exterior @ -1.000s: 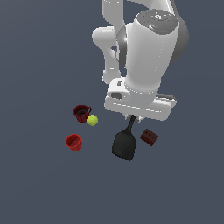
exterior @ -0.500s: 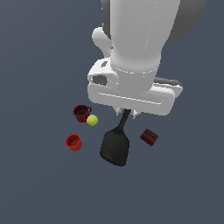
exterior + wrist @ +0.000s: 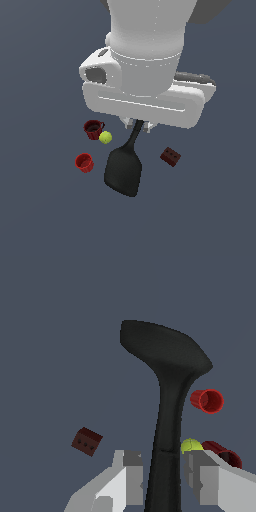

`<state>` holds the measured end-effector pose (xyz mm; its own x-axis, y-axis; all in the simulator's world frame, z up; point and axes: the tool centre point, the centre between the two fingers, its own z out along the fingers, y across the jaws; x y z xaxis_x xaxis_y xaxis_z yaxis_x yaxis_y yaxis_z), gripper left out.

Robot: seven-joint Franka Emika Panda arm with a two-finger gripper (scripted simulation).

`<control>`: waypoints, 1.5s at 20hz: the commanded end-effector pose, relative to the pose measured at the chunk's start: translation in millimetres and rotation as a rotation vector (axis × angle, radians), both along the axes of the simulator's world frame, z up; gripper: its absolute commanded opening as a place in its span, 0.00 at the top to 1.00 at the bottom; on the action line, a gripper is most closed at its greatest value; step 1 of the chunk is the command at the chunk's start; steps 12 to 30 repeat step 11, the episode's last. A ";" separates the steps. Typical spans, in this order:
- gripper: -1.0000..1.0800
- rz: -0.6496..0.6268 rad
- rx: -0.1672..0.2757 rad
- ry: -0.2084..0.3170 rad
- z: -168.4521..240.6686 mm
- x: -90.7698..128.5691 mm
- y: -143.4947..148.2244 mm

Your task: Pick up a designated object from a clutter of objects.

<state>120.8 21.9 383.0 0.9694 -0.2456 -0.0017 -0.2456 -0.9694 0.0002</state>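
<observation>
You have the long black spatula with the flat, rounded-rectangular blade (image 3: 162,406) caught by its thin handle: in the wrist view the handle runs straight up between the two grey fingers (image 3: 131,476) of the gripper (image 3: 164,478), and both pads sit against its sides, so the gripper is pinching the handle rather than standing spread. The blade points away from the gripper, out over the dark grey tabletop (image 3: 60,346).

In the exterior view you can see the same spatula (image 3: 125,167) hanging below the white gripper (image 3: 139,126); only the top of its handle disappears under the gripper body, and the fingertips there show below the gripper body, one on each side of the handle. The blade appears to sit above the tabletop (image 3: 45,210), but you cannot tell from these views whether it still touches.

The other pieces lie apart from the spatula. The dark red studded brick (image 3: 170,156) is on the exterior view's right of the blade. On the exterior view's left are the small yellow-green ball (image 3: 105,137), just beside the darker red cup with a handle (image 3: 93,129), and the brighter red cup (image 3: 84,162) nearer the blade's lower edge.
</observation>
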 end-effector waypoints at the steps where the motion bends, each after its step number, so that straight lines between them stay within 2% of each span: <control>1: 1.00 0.000 0.000 -0.001 7.0 3.5 -2.6; 30: 1.00 0.000 0.000 -0.001 13.4 8.0 -5.3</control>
